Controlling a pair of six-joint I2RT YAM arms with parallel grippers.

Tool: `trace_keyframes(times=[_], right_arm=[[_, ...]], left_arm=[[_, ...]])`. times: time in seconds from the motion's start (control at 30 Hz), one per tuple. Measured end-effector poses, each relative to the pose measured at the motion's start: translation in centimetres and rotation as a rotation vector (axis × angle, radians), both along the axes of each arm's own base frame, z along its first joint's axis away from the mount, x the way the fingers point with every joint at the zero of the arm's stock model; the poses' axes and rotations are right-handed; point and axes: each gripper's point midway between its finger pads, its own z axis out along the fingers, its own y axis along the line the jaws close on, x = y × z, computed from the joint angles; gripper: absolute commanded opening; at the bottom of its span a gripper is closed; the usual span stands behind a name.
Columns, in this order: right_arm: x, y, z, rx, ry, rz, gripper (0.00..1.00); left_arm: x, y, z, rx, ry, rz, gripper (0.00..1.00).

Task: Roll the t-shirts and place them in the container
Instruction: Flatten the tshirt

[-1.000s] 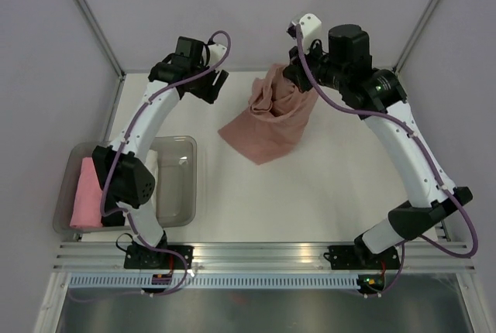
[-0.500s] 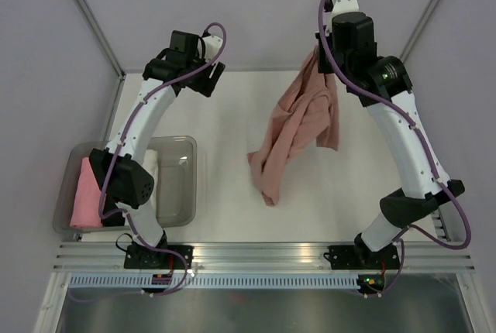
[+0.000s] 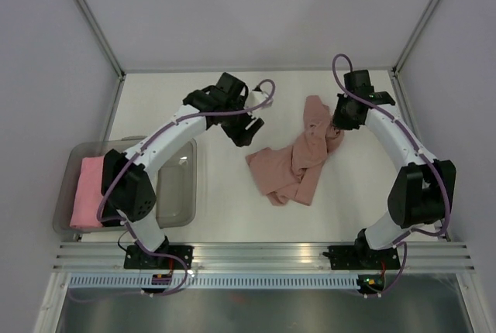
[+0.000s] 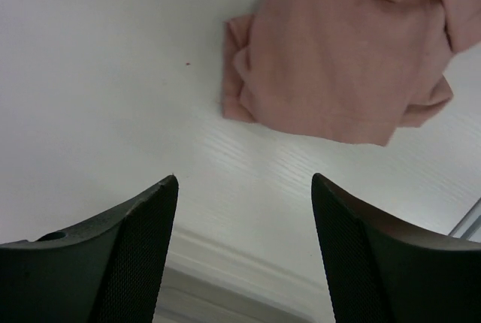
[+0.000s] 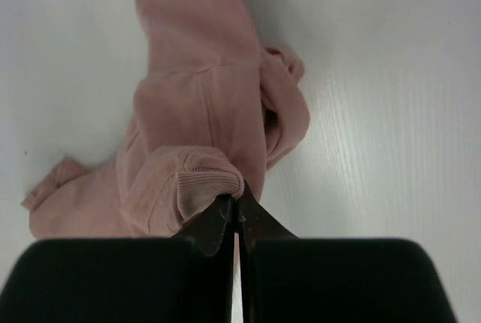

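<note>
One t-shirt (image 3: 291, 164) lies crumpled; the bin (image 3: 180, 193) holds seemingly more than one roll (image 3: 87, 192).

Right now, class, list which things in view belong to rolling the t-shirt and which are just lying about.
In the job: salmon t-shirt; right gripper, pinching its ribbed edge; left gripper, open and empty.
Lying about: clear bin; bright pink roll and others inside it.
</note>
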Motion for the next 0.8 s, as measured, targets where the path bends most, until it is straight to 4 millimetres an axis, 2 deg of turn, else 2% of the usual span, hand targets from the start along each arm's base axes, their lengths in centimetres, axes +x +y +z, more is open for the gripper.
trace_keyframes(times=[0.07, 0.17, 0.23, 0.33, 0.4, 0.43, 0.47, 0.53, 0.57, 0.6, 0.8], right_arm=[[0.7, -1.5, -0.9, 0.009, 0.012, -0.056, 0.0], [1.8, -1.6, -1.2, 0.026, -0.009, -0.067, 0.0], [2.1, -1.1, -1.2, 0.037, -0.02, -0.055, 0.0], [2.4, -0.6, -1.2, 0.052, -0.038, -0.041, 0.0], [2.3, -0.5, -1.5, 0.054, -0.034, -0.038, 0.0], [2.2, -0.5, -1.6, 0.054, -0.031, -0.038, 0.0], [2.2, -0.5, -1.7, 0.055, -0.029, -0.037, 0.0], [2.0, -0.5, -1.8, 0.055, -0.026, -0.036, 0.0], [1.9, -0.5, -1.9, 0.054, -0.024, -0.035, 0.0], [1.6, -0.5, -1.9, 0.053, -0.021, -0.034, 0.0], [0.4, 0.2, -0.9, 0.092, -0.026, 0.005, 0.0]], left_arm=[[-2.2, -2.1, -1.2, 0.009, 0.029, -0.092, 0.85], [-5.1, -4.7, -3.8, 0.044, 0.055, -0.224, 0.97], [-6.9, -6.1, -6.4, 0.078, 0.062, -0.303, 0.99], [-9.1, -7.2, -10.7, 0.141, 0.072, -0.392, 0.97], [-9.5, -6.9, -12.9, 0.182, 0.074, -0.409, 0.85], [-9.3, -6.6, -13.9, 0.202, 0.063, -0.406, 0.76], [-8.8, -6.3, -14.5, 0.217, 0.046, -0.398, 0.55], [-7.7, -5.7, -15.2, 0.233, 0.011, -0.379, 0.37], [-7.0, -5.6, -15.3, 0.232, -0.013, -0.366, 0.1], [-6.5, -5.4, -15.4, 0.233, -0.03, -0.356, 0.03], [-1.3, -3.3, -14.9, 0.26, -0.12, -0.22, 0.02]])
